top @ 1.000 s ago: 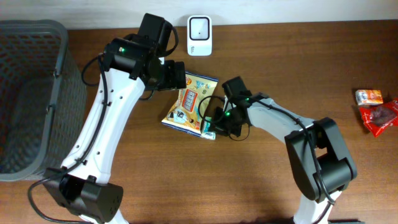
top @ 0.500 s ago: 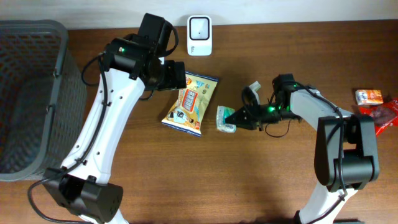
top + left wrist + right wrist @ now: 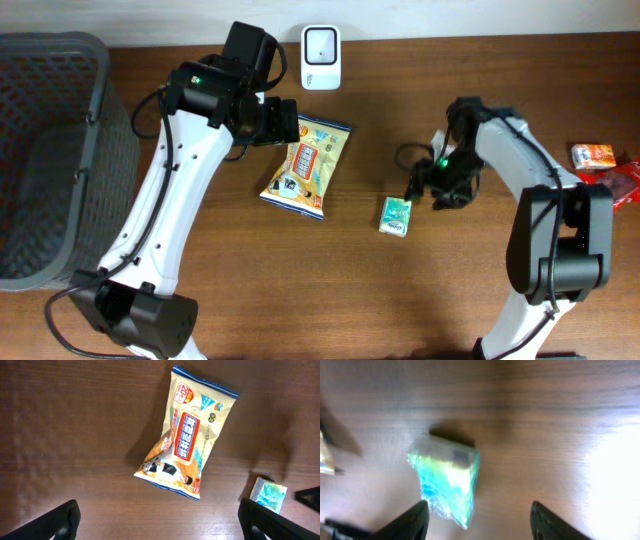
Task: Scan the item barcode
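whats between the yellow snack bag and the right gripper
The small green packet lies on the bare table between the yellow snack bag and the right gripper, clearest in the overhead view.

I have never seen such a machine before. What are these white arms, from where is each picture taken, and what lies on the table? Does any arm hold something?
These are two robot arms at a wooden table, each ending in a two-finger gripper. One picture looks down from above the table; the other two come from small cameras on the wrists, so the dark shapes at their lower edges are the gripper's own fingers.

On the table lie a yellow snack bag, a small green packet, a white scanner at the far edge, a grey basket at one side, and red and orange packets at the other.

The left gripper hangs open above the snack bag. The right gripper is open above the green packet. Neither holds anything.
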Robot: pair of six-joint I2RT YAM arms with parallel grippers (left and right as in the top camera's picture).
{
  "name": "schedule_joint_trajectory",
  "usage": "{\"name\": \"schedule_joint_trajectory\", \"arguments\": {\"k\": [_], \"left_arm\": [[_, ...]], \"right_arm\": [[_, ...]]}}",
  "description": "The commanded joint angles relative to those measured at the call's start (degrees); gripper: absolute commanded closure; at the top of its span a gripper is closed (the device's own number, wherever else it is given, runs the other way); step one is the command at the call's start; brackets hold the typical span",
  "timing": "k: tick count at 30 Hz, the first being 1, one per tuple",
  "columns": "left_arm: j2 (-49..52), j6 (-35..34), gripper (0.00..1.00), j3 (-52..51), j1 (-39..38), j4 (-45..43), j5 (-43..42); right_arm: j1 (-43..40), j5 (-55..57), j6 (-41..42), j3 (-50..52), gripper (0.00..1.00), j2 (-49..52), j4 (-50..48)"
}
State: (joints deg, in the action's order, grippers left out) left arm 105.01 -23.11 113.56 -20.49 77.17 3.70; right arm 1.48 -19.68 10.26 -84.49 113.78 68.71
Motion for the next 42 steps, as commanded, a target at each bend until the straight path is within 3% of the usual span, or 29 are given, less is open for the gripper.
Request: {"name": "schedule_joint_trajectory", "arguments": {"k": [1, 3, 5, 9, 11, 16, 24, 25, 26, 27, 32, 36, 40, 42], "left_arm": [[0.4, 0.9, 0.01, 0.1, 0.2, 0.1, 0.6], [0.4, 0.9, 0.01, 0.1, 0.2, 0.1, 0.6], [0.4, 0.9, 0.01, 0.1, 0.2, 0.1, 0.6], [0.4, 0.9, 0.01, 0.1, 0.2, 0.1, 0.6], [0.4, 0.9, 0.01, 0.1, 0.2, 0.1, 0.6], [0.4, 0.9, 0.01, 0.1, 0.2, 0.1, 0.6], [0.4, 0.9, 0.01, 0.1, 0.2, 0.1, 0.6], [0.4, 0.9, 0.01, 0.1, 0.2, 0.1, 0.6], [0.4, 0.9, 0.01, 0.1, 0.2, 0.1, 0.6], [0.4, 0.9, 0.01, 0.1, 0.2, 0.1, 0.6], [0.4, 0.9, 0.01, 0.1, 0.2, 0.1, 0.6], [0.4, 0.9, 0.01, 0.1, 0.2, 0.1, 0.6], [0.4, 0.9, 0.01, 0.1, 0.2, 0.1, 0.6], [0.4, 0.9, 0.01, 0.1, 0.2, 0.1, 0.6]], "right_arm": [[2.4, 6.6, -0.3, -9.4, 0.37, -0.3, 6.7], [4.7, 8.4, -0.3, -10.2, 0.37, -0.3, 8.1], [10.3, 8.4, 0.1, -8.8, 0.46, -0.2, 7.7], [18.4, 20.0, 16.5, -2.0, 0.52, -0.2, 0.7], [20.5, 20.3, 18.9, 1.4, 0.58, -0.2, -3.1], [26.5, 29.8, 20.7, 8.6, 0.59, -0.2, -15.1], [27.3, 40.9, 24.3, 11.8, 0.66, -0.1, -17.7], [27.3, 40.6, 24.3, 12.5, 0.73, -0.1, -18.4], [27.3, 39.5, 24.3, 12.7, 0.89, -0.1, -18.4], [27.3, 38.1, 24.3, 12.6, 0.96, -0.2, -18.4], [24.9, 31.4, 24.0, 4.7, 0.96, -2.4, -12.3], [15.9, 0.9, 9.0, -3.6, 0.96, -4.4, -11.3], [9.0, -14.0, 5.2, -1.9, 0.96, -3.3, -14.0], [6.1, -24.7, 2.0, 3.7, 0.96, -2.8, -19.2]]}}
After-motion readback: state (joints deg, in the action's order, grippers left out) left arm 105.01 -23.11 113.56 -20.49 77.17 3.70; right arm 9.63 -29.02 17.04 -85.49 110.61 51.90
